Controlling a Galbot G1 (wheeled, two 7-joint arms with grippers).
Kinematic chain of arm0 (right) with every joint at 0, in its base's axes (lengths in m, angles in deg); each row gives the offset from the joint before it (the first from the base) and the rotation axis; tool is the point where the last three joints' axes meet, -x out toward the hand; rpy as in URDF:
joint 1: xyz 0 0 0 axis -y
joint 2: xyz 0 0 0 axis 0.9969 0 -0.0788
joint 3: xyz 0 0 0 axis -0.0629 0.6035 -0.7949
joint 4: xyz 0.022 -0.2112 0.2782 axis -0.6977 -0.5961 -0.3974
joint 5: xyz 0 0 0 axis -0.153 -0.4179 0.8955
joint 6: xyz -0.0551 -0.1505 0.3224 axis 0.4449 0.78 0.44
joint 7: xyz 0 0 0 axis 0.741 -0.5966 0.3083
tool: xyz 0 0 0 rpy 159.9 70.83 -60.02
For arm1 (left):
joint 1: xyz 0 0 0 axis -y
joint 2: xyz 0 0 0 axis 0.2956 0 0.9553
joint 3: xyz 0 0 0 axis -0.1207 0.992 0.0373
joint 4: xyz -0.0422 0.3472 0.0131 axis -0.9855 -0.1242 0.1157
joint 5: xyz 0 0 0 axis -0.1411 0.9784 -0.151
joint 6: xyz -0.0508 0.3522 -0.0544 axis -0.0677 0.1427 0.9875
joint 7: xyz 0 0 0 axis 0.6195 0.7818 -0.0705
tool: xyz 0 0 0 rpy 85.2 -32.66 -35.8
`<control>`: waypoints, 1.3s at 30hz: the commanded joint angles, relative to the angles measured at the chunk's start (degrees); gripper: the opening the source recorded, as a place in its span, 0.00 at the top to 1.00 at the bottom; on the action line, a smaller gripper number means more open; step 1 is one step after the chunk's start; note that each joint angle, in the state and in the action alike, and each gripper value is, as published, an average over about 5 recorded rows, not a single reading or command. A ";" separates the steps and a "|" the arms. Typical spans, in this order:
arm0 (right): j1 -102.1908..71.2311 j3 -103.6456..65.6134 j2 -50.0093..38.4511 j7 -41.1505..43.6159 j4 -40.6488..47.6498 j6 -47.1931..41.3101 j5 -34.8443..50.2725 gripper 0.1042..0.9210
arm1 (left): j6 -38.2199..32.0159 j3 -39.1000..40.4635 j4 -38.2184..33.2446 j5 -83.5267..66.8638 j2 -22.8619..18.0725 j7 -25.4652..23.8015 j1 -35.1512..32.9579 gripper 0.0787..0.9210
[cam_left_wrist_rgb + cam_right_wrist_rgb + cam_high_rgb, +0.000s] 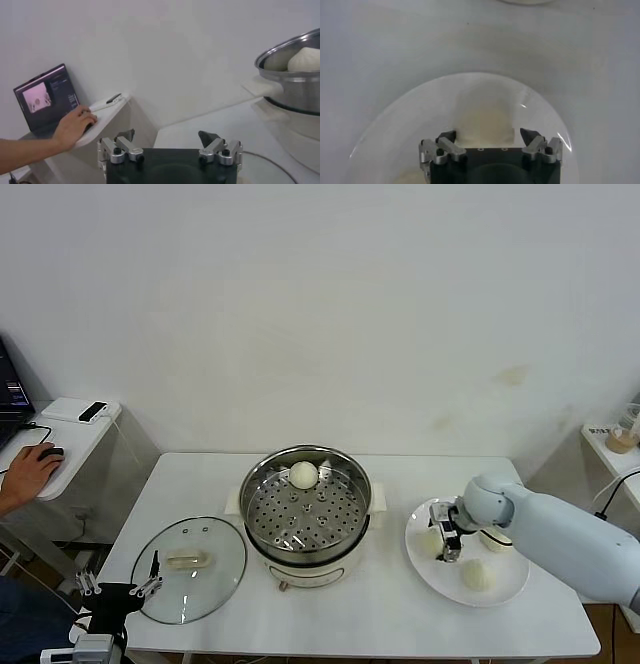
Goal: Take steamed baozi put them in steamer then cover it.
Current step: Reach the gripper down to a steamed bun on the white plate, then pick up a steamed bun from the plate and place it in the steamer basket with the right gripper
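The steamer (305, 506) stands mid-table with one baozi (303, 474) on its perforated tray; the left wrist view also catches that baozi (305, 59) over the pot's rim. The cover (188, 569) lies flat on the table to the steamer's left. My right gripper (447, 539) is down on the white plate (510, 584), open, its fingers either side of a baozi (485, 122) with a small gap on one side. Two more baozi (478, 574) (496, 536) lie on the plate. My left gripper (120, 587) waits open beside the cover, holding nothing.
At the far left, a person's hand (30, 469) rests on a mouse on a side table with a laptop (47, 97). A shelf with a cup (625, 434) stands at the far right. The plate lies near the table's front right edge.
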 commanded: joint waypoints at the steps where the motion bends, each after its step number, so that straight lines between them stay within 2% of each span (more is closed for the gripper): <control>1: -0.28 -0.23 0.87 0.39 1.01 -0.13 -0.23 0.35 | -0.02 -0.03 0.02 0.02 0.04 0.04 -0.03 0.12; 9: 5.95 1.97 -3.08 4.37 -2.28 -0.19 1.94 0.38 | 0.01 0.09 -0.30 0.02 0.16 0.05 -0.03 0.12; 16: 19.08 6.58 -7.91 5.27 -7.90 -1.72 8.63 0.37 | 0.02 0.23 -0.81 -0.05 0.42 0.02 -0.10 0.12; 21: 31.15 12.18 -7.35 5.15 -10.81 -2.79 14.03 0.37 | 0.02 0.48 -1.23 -0.11 0.69 0.04 -0.07 0.12; 26: 41.21 16.63 -1.21 3.57 -11.27 -5.25 20.61 0.36 | 0.03 0.74 -1.33 -0.18 0.94 0.02 0.24 0.12; 32: 44.76 19.59 9.89 -0.48 -11.80 -10.10 29.27 0.36 | 0.09 0.79 -0.66 -0.37 1.24 -0.01 0.92 0.12; 39: 41.80 19.45 24.88 -4.83 -4.90 -14.12 35.41 0.36 | 0.25 -0.20 -0.33 -0.47 1.85 -0.10 1.28 0.12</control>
